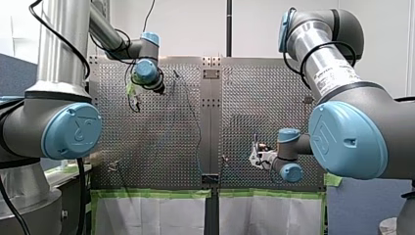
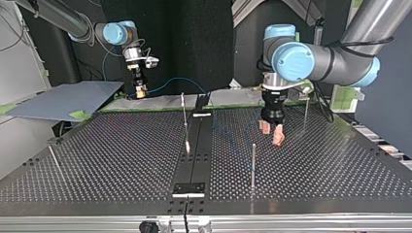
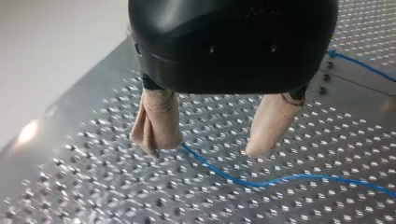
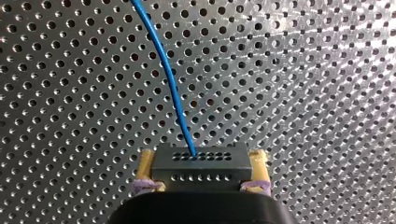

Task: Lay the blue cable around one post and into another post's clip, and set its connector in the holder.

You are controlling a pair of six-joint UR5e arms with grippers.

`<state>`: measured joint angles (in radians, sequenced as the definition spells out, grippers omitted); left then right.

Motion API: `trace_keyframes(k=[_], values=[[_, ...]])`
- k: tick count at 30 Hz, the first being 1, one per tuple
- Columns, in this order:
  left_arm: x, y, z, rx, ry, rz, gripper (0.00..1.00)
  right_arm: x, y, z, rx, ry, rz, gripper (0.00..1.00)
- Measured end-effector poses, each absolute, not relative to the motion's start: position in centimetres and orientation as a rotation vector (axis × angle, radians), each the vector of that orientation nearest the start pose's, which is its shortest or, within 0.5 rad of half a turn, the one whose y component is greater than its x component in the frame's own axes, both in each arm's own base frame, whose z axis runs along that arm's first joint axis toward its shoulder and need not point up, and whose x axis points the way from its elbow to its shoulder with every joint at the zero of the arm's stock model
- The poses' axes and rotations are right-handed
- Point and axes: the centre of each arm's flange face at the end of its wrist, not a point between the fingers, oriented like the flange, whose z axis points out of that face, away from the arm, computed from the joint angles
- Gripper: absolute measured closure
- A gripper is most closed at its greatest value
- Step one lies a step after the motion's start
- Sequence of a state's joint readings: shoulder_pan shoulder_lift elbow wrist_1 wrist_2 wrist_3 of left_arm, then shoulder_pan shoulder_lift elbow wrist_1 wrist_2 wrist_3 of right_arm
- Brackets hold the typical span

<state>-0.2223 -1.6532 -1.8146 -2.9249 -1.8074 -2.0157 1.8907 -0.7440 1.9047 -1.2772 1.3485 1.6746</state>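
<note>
The right gripper (image 2: 140, 91) is clamped on the connector (image 4: 201, 163), which sits between its yellow pads. The blue cable (image 4: 163, 60) leaves the connector's face, so this end is kept under control while the slack is routed. The left gripper (image 3: 205, 149) hangs low over the bench (image 3: 93, 186) with its beige pads spread. The cable lies between them, probably so it can be pinched and led toward a post (image 2: 253, 165). Whether a pad touches the cable is unclear.

Left hand (image 1: 135, 98) and right hand (image 1: 255, 155) well apart over table (image 1: 161, 142)
</note>
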Motion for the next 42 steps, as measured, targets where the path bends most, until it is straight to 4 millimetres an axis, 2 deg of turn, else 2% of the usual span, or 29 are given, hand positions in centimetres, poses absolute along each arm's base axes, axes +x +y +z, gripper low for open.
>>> trace_keyframes(k=[3,7,14,24,36,42], values=[[45.0,-21.4,34.2,-0.36,1.673,-0.279,0.0,32.9,-49.9,0.2,1.475,-0.91,1.727,1.0],[44.8,-21.4,34.9,-0.345,1.684,-0.236,0.0,32.9,-49.9,0.3,1.474,-0.909,1.73,1.0],[44.1,-21.3,39.2,-0.326,1.641,-0.169,0.0,33.0,-50.0,0.3,1.472,-0.911,1.738,1.0],[41.9,-21.4,45.9,-0.303,1.572,-0.086,0.0,33.0,-50.0,0.4,1.47,-0.917,1.744,1.0],[41.6,-22.6,49.7,-0.185,1.591,-0.049,0.0,33.1,-50.3,0.5,1.467,-0.919,1.749,1.0],[42.3,-23.5,50.6,-0.093,1.624,-0.046,0.0,33.1,-50.3,0.5,1.467,-0.92,1.749,1.0]])
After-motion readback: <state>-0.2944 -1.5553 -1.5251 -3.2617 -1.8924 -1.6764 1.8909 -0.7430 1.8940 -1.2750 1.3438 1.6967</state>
